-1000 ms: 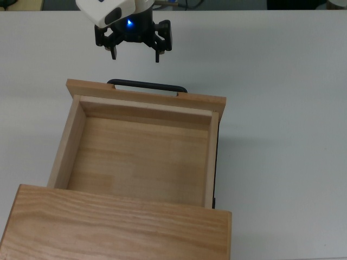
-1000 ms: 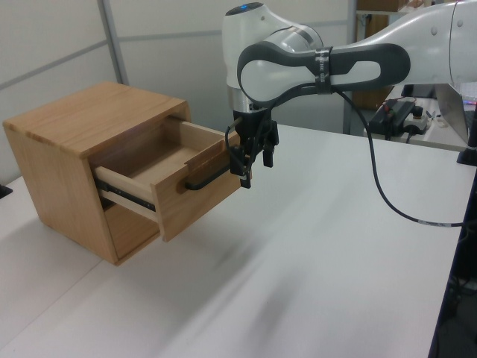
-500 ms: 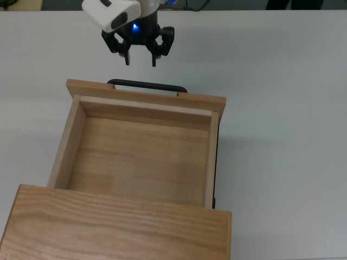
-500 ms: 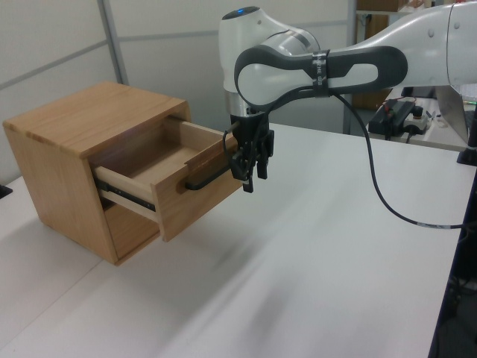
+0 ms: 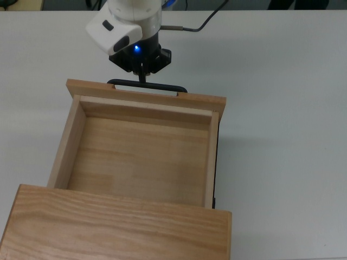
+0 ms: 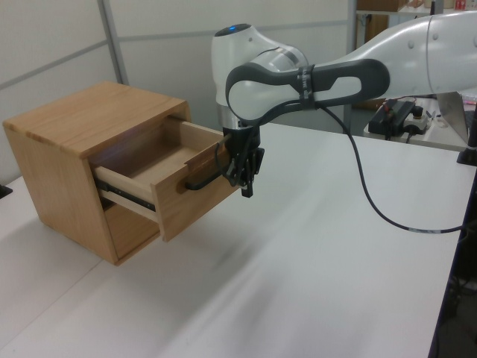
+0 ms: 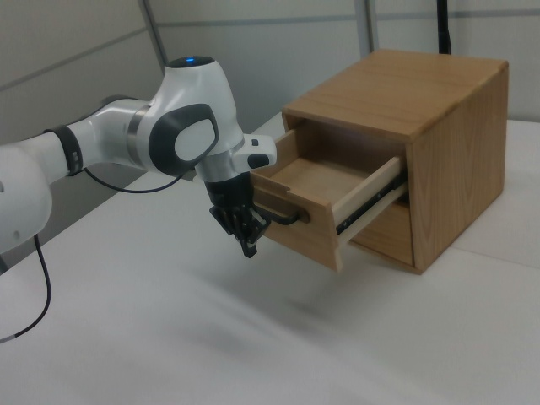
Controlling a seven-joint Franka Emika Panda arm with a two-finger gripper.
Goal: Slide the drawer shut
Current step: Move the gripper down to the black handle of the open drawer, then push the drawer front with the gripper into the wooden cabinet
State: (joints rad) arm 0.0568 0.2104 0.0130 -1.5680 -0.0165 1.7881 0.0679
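Top view: gripper (image 5: 143,76) clenched, grasping nothing, its tips just at the black handle (image 5: 147,86) of the drawer (image 5: 142,145). Drawer is pulled well out of the cabinet (image 6: 67,134), which sits on the white table (image 5: 282,108).

Flat white matte counter (image 5: 282,108), bare surface across most of all three views. Directly on it: single light-wood box-shaped cabinet (image 6: 52,160), standing upright, base flat against counter. Sits at bottom of top view, at left view's left, at right view's right. Soft shadow on counter beneath the pulled-out part of cabinet. Thin black cable (image 6: 373,201) hanging above counter in left view, contact with surface unclear.
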